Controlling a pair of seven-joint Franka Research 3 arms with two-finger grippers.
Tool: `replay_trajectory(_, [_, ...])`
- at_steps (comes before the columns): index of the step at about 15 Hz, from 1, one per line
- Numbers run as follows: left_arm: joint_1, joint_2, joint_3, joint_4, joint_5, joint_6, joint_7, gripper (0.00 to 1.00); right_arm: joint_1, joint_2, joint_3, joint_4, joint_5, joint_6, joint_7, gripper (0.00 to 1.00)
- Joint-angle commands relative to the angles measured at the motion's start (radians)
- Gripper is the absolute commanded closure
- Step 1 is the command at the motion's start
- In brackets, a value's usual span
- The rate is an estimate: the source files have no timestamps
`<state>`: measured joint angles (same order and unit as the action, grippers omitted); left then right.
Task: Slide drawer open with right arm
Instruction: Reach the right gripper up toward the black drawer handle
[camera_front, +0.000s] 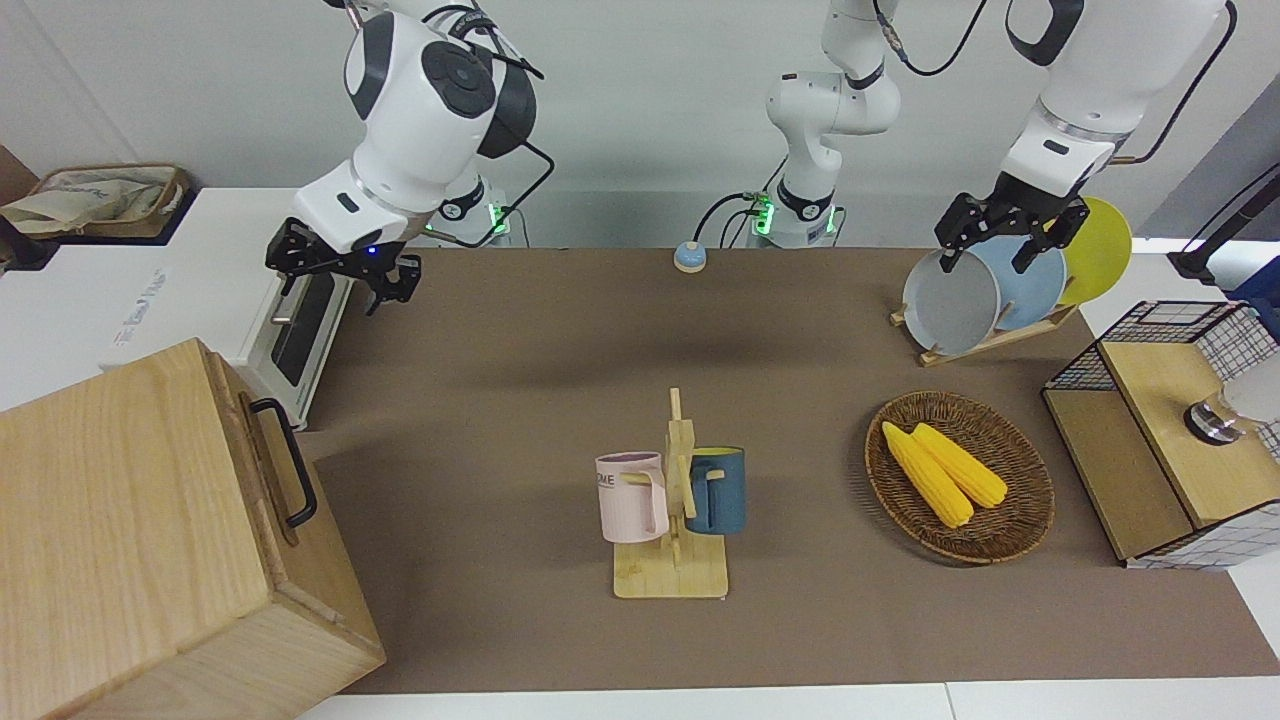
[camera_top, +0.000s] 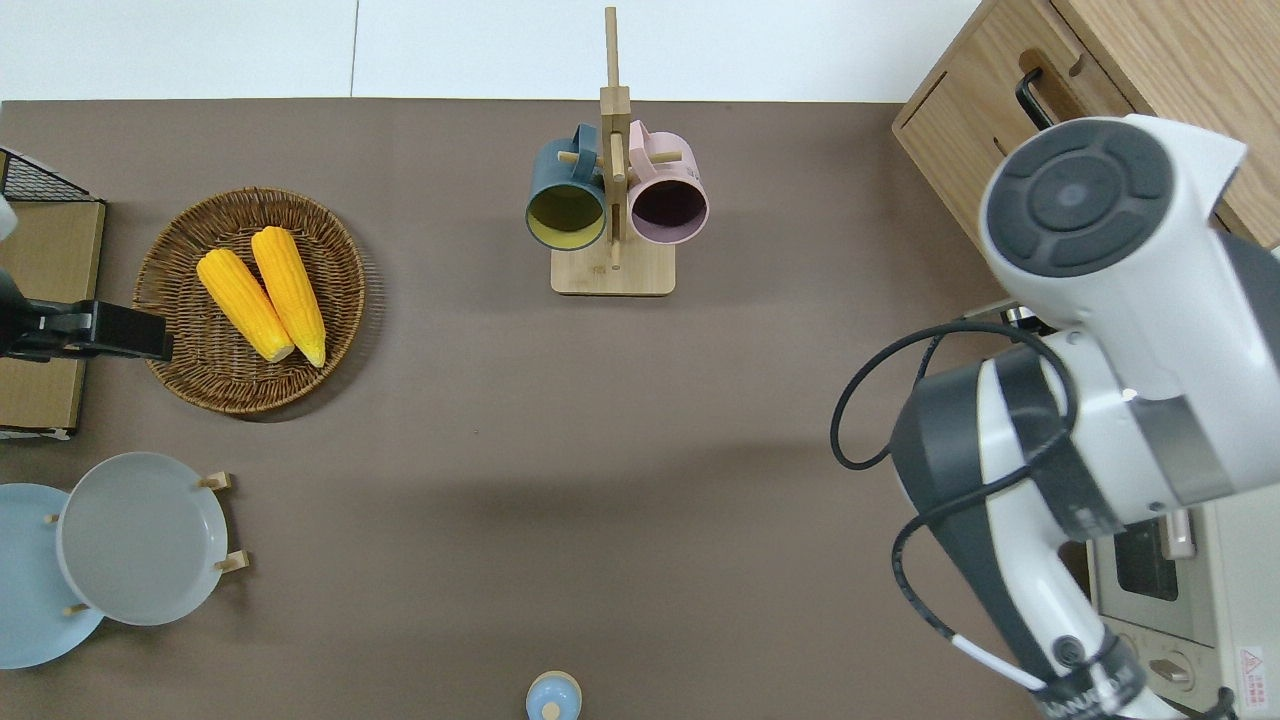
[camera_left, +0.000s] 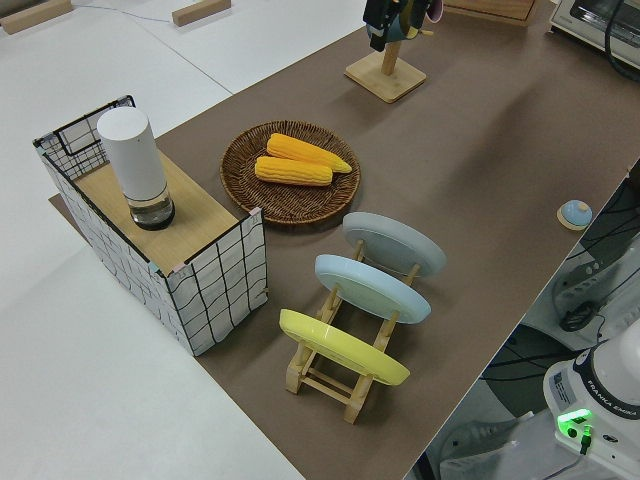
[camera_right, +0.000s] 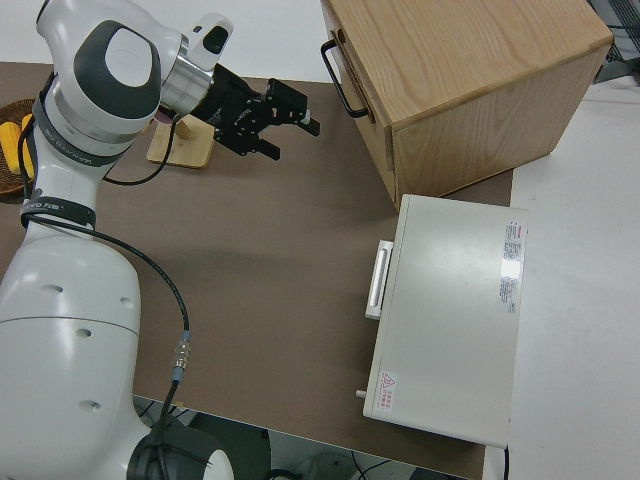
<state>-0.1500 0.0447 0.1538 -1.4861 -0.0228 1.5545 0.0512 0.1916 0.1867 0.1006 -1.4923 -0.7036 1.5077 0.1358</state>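
The scene is lit brightly and evenly from above. Soft, blurred shadows are cast on the brown worktop (camera_front: 560, 330), the broadest one lying nearer to the robots than the mug rack (camera_front: 676, 520). A short shadow is thrown beside the wicker basket (camera_top: 175, 255). A small glare patch is seen on the toaster oven (camera_right: 450, 320) top. Focus is held throughout.

My right gripper (camera_right: 292, 137) is matt black plastic, my arm shell glossy white. The drawer (camera_right: 352, 75) is pale grained wood with a black metal handle (camera_right: 339, 78). The table (camera_front: 560, 350) wears matt brown cloth. The basket (camera_front: 1010, 520) is rough woven wicker; the oven (camera_right: 450, 320) is smooth white.
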Motion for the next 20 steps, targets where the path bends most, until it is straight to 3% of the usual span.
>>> replay_trajectory(1, [-0.017, 0.012, 0.016, 0.020, 0.014, 0.001, 0.007, 0.00, 0.003, 0.066, 0.031, -0.003, -0.184, 0.058, 0.051, 0.013])
replay_trajectory(8, [-0.017, 0.012, 0.016, 0.020, 0.014, 0.001, 0.007, 0.00, 0.008, 0.144, 0.034, -0.005, -0.427, 0.175, 0.062, 0.015])
replay_trajectory(11, [-0.017, 0.012, 0.016, 0.020, 0.014, 0.001, 0.007, 0.00, 0.028, 0.183, 0.036, -0.009, -0.546, 0.195, 0.111, 0.015])
replay_trajectory(16, [-0.017, 0.012, 0.016, 0.020, 0.014, 0.001, 0.007, 0.00, 0.043, 0.237, 0.036, -0.080, -0.773, 0.201, 0.217, 0.017])
replay_trajectory(20, [-0.017, 0.012, 0.016, 0.020, 0.014, 0.001, 0.007, 0.00, 0.031, 0.270, 0.036, -0.114, -0.898, 0.203, 0.275, 0.019])
